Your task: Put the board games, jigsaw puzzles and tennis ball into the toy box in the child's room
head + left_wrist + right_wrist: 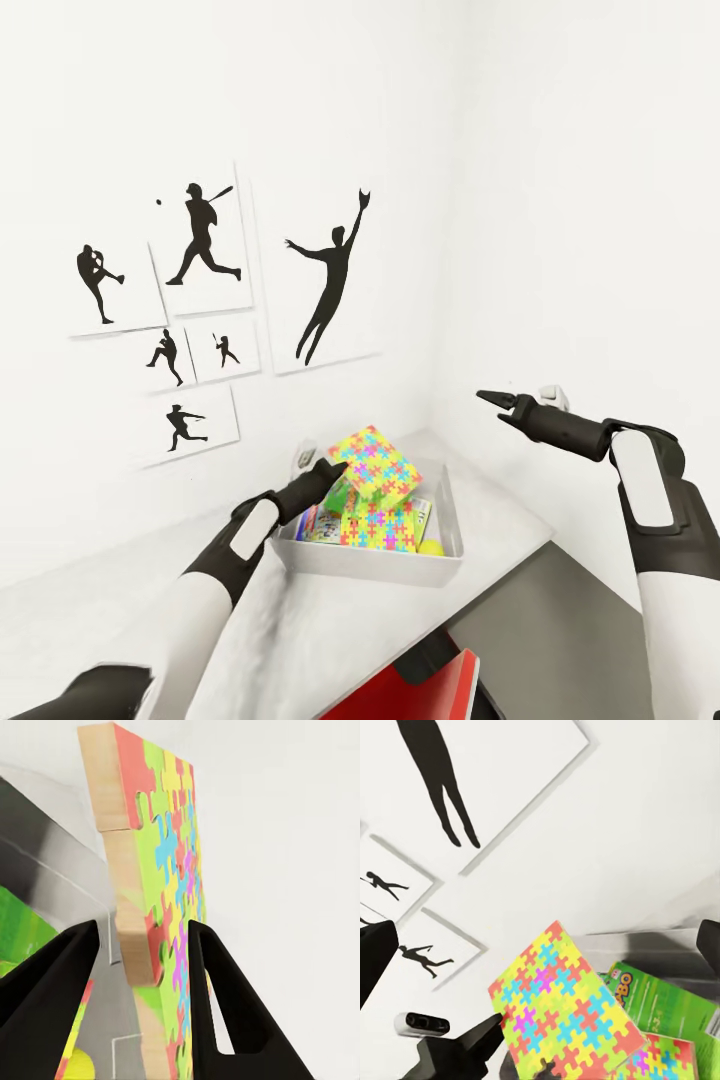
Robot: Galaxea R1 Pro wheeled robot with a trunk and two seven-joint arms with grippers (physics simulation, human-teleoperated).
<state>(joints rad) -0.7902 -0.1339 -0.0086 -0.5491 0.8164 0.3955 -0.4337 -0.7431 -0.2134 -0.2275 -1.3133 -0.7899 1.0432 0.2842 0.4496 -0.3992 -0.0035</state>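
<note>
Several toys fill the toy box (pixel 440 566); left claw (pixel 338 472) grips a puzzle (pixel 375 462).

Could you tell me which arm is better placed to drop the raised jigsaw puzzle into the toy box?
Left. The left gripper is clamped on the jigsaw puzzle, holding it tilted above the toy box, so it likely only needs to lower and release. The right gripper is open, empty and off to the side.

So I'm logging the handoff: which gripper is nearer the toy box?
Left. The left gripper holds a puzzle over the toy box; the right gripper hangs open, off to its right.
</note>
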